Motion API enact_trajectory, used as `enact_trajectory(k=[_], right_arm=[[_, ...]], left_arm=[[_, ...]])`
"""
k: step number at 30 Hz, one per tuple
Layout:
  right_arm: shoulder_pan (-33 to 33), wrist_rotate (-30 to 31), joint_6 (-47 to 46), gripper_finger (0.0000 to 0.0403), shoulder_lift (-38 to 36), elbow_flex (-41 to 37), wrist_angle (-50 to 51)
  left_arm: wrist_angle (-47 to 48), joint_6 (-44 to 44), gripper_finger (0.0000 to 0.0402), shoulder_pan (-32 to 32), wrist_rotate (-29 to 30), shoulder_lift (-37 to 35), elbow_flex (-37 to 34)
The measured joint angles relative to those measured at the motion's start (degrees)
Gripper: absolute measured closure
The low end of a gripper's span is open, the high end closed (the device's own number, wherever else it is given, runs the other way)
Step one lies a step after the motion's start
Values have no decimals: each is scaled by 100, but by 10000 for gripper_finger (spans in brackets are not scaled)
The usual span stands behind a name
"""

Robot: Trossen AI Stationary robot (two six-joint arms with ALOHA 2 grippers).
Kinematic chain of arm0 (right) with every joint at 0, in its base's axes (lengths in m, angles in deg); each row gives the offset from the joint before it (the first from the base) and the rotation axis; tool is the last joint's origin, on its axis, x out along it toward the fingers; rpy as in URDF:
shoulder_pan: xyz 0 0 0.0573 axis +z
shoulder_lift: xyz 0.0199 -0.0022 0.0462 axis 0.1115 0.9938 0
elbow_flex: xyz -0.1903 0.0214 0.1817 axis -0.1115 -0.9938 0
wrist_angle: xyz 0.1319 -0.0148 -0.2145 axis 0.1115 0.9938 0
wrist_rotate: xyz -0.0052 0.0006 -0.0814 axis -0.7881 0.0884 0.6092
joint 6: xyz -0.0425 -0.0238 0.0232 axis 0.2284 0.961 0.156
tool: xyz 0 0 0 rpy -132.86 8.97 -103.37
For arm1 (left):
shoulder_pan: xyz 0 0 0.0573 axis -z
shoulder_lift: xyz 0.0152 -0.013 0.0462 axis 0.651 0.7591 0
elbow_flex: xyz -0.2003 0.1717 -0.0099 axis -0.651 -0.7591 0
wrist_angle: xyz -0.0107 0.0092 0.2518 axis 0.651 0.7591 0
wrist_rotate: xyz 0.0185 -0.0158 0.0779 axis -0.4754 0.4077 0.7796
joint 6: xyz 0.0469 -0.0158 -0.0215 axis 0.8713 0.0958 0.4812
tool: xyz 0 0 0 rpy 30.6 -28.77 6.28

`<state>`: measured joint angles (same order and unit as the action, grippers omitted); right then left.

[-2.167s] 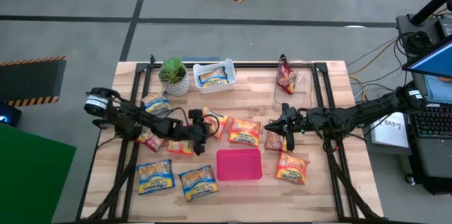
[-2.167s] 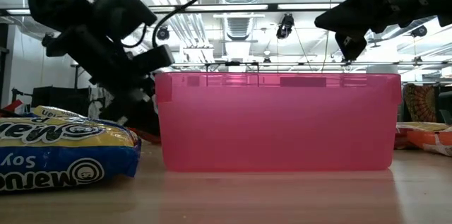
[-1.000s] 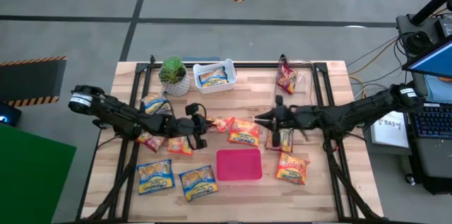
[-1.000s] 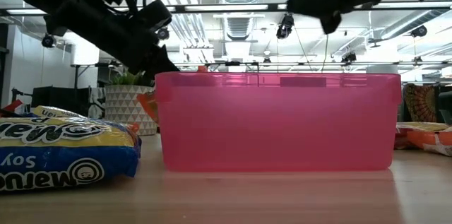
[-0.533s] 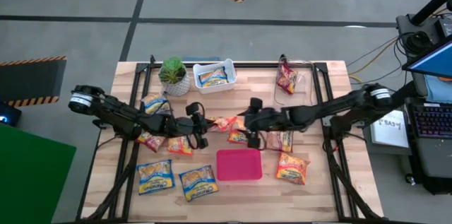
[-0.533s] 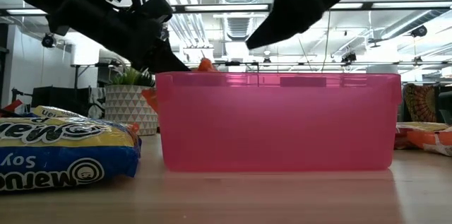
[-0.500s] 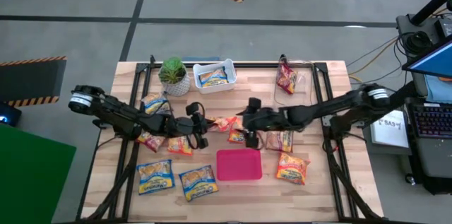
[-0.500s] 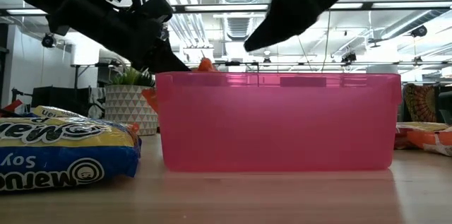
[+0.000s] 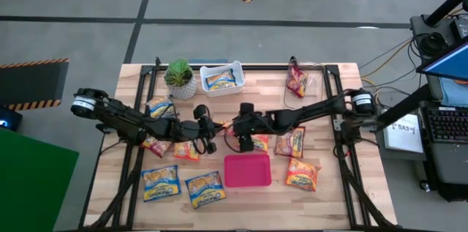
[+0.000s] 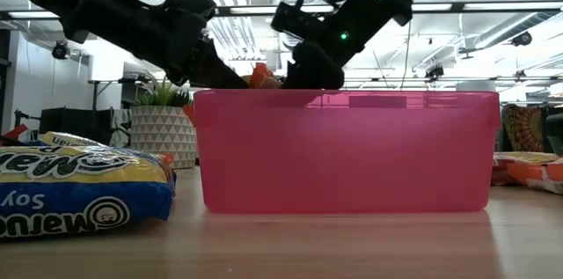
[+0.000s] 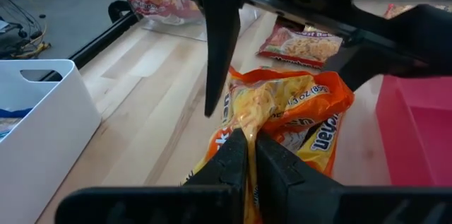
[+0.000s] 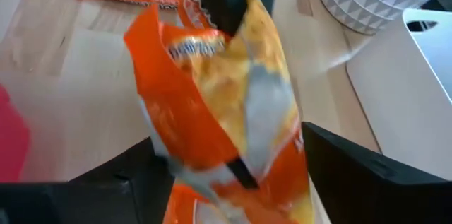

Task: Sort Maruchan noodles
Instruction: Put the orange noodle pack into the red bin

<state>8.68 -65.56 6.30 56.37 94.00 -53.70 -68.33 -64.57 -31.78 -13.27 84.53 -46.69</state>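
Observation:
My left gripper is shut on an orange-yellow Maruchan packet, held up over the middle of the table, just beyond the pink bin. My right gripper is open, reaching in from the table's right. Its two fingers stand on either side of that same packet; whether they touch it, I cannot tell. Its tip shows above the bin's rim in the low view. Other packets lie flat on the table: blue-and-yellow, orange-yellow. My left gripper pinches the packet's crimped end edge between its two fingers, coming at it roughly level from the table's left. The packet stands out beyond the fingertips, crumpled and raised above the table. Whether its far end rests on anything cannot be told.
A white bin holding a blue packet and a potted plant stand at the far edge. A clear bin with a dark red packet is at the far right. More packets lie beside the pink bin.
My right gripper has swept toward the table's left edge, from over the packets right of centre to the orange-yellow packet that my left gripper holds, and now stands around it. The packet's tip has come up above the pink bin's rim.

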Motion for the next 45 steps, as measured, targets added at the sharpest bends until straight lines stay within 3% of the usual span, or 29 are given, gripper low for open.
enact_trajectory(k=[4, 10, 14, 17, 21, 26, 36, 39, 45], right_arm=[[-14, -4, 165, 178, 95, 131, 17], [-19, -57, 154, 286, 21, 166, 147], [-19, -260, 85, 349, -84, 165, 272], [-19, -278, -57, 373, -181, 165, 370], [-19, -282, -428, 377, -383, 176, 719], [16, -309, -751, 372, -663, 658, 2092], [633, -716, -896, 372, -847, 2212, 4650], [1002, -760, -242, 372, -847, 2547, 5095], [1954, -644, 2453, 372, -849, 2915, 5856]], left_arm=[[-24, 4, 401, -2, -2, 0, 0], [-28, 77, 397, -2, -4, 0, 46], [-27, 274, 377, -2, -26, -44, 103], [7, 563, 349, 2, -29, -207, 127], [128, 1120, 304, 2, -25, -632, 125], [685, 1812, 261, 2, -17, -1337, 124], [1260, 2142, 247, -10, 456, -2092, 87], [1343, 2108, 247, -9, 452, -2092, 85], [1366, 2100, 247, -9, 455, -2020, 79]])
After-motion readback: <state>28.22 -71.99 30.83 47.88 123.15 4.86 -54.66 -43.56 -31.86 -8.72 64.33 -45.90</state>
